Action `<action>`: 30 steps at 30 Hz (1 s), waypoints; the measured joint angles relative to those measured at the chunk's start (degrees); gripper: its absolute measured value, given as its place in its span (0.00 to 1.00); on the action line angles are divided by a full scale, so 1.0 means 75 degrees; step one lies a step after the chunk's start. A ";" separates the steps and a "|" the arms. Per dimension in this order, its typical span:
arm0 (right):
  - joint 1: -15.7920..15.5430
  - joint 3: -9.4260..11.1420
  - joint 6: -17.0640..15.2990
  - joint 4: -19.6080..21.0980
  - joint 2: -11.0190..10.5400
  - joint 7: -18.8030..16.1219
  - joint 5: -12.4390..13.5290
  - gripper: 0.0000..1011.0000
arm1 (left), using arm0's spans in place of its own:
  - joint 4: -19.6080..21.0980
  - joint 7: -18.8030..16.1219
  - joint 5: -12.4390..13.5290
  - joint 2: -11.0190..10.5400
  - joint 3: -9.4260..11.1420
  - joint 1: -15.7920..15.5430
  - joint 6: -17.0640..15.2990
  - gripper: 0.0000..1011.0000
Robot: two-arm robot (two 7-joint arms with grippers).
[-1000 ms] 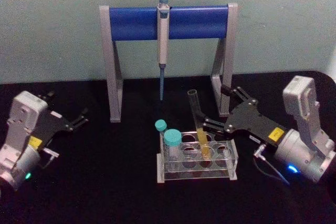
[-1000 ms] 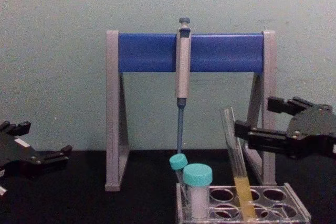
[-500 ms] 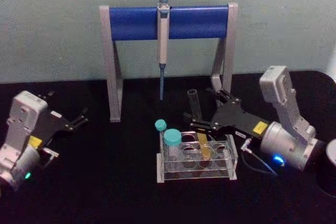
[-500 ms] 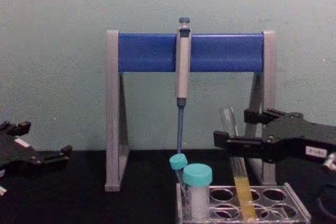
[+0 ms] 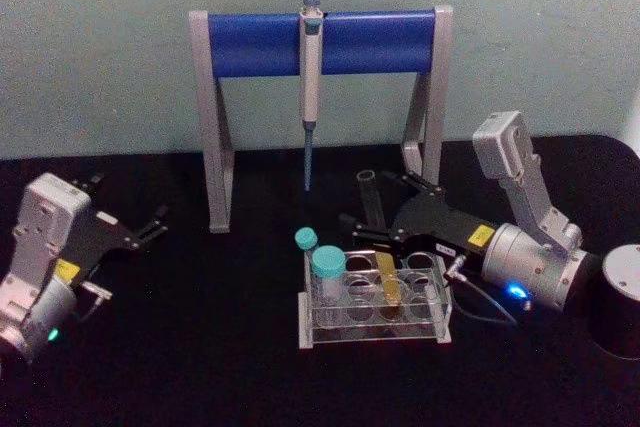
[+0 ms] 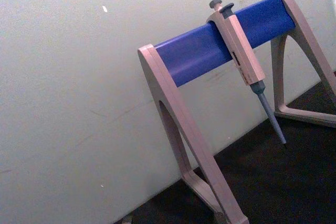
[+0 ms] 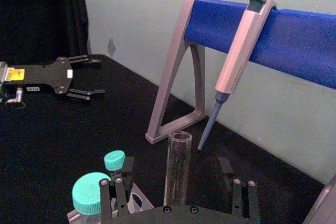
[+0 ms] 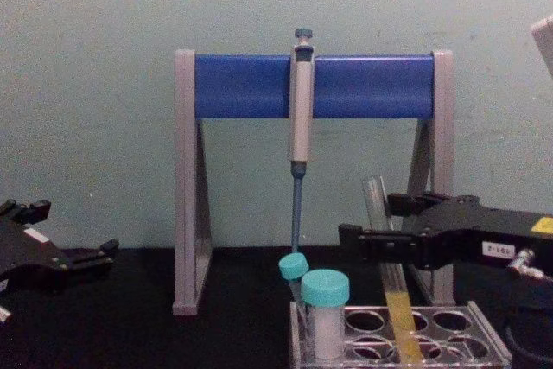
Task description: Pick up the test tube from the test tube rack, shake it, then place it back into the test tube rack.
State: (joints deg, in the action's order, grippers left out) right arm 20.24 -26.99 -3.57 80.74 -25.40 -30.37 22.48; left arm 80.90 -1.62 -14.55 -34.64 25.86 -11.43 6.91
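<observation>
The test tube (image 5: 373, 209) leans in a back hole of the clear test tube rack (image 5: 372, 335), uncapped, with yellow liquid in its lower part (image 8: 401, 324). My right gripper (image 5: 368, 203) is open and level with the tube's upper half, one finger on each side of the glass. In the right wrist view the test tube (image 7: 177, 165) stands between the spread fingers (image 7: 117, 186). The chest view shows the right gripper (image 8: 373, 224) straddling the tube above the rack (image 8: 494, 348). Parked at the far left, my left gripper (image 5: 143, 227) is open and holds nothing.
Two teal-capped tubes (image 5: 327, 265) stand at the rack's left end. Behind the rack is a tall grey stand with a blue bar (image 5: 320, 42), and a grey-blue pipette (image 5: 310, 77) hangs from it. A black joint of my right arm shows at the far right.
My right gripper has moved left from beside the rack, and its open fingers now sit on either side of the test tube. The tube, the rack and the left arm have stayed put.
</observation>
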 joint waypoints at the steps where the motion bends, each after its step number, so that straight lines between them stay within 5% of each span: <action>1: 0.0005 -0.0001 -0.0020 -0.0010 0.0007 -0.0001 0.0011 0.99 | 0.0000 0.0000 0.0000 0.0000 0.0000 0.0000 0.0000 0.99; 30: -0.0040 0.0065 -0.0106 0.0002 0.0017 0.0029 0.0190 0.99 | 0.0000 0.0000 0.0000 -0.0001 0.0000 0.0000 0.0000 0.99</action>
State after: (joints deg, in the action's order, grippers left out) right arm 19.94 -26.50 -4.36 80.76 -25.28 -30.16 23.90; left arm 80.90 -1.62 -14.55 -34.65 25.86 -11.43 6.91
